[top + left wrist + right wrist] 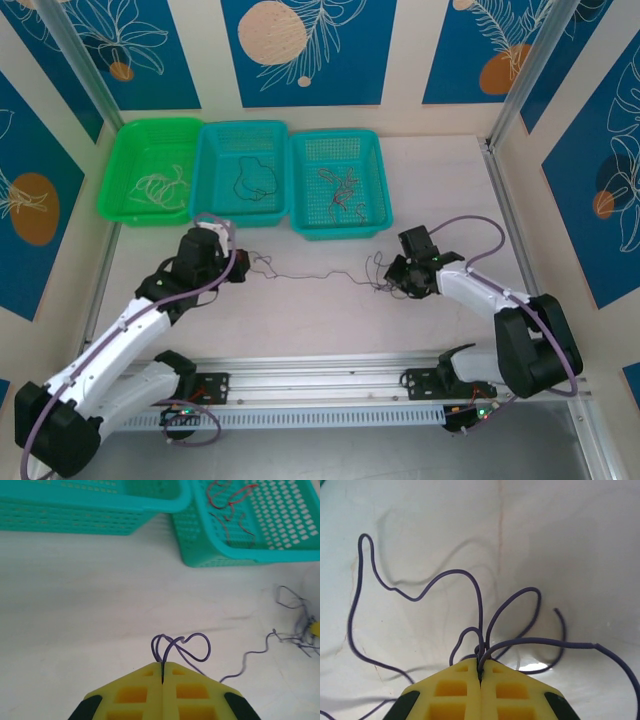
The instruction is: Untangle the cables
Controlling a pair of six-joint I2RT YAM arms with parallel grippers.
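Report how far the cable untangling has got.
Done: cream wires, a black wire and reddish wires lie in separate baskets. In hand: left gripper and right gripper are each shut on the dark wire stretched between them. To do: the clump at the right gripper's end is tangled.

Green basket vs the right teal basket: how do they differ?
The green basket is bright green, at the row's left end, holding cream wires. The right teal basket is teal, at the right end, holding reddish-brown wires. Both are perforated, rectangular, open-topped.
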